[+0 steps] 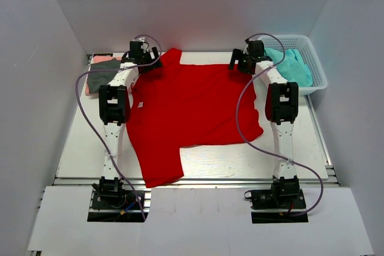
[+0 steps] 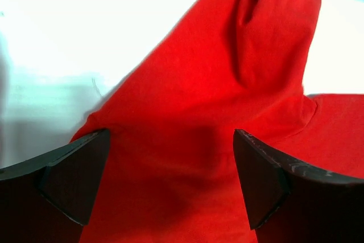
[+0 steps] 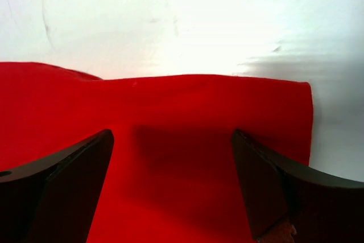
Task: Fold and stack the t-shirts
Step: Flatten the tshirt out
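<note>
Red t-shirt (image 1: 192,109): spread flat on the white table (image 1: 78,148) between the two arms, one sleeve towards the near edge, the far-left sleeve rumpled
Left gripper (image 2: 170,169): jaws held wide apart over the rumpled far-left sleeve, nothing grasped
Right gripper (image 3: 173,169): released, jaws spread above the far-right corner of the red fabric, no cloth pinched
Folded stack: dark grey t-shirt (image 1: 105,64) laid on a salmon pink t-shirt (image 1: 88,85), at the far left corner of the table
Basket (image 1: 319,70): white lattice plastic, at the far right corner, a teal garment (image 1: 294,67) heaped inside
In the way: left arm (image 1: 114,106) is seen over the shirt's left edge; a purple-grey cable (image 1: 239,112) is looped across its right side
</note>
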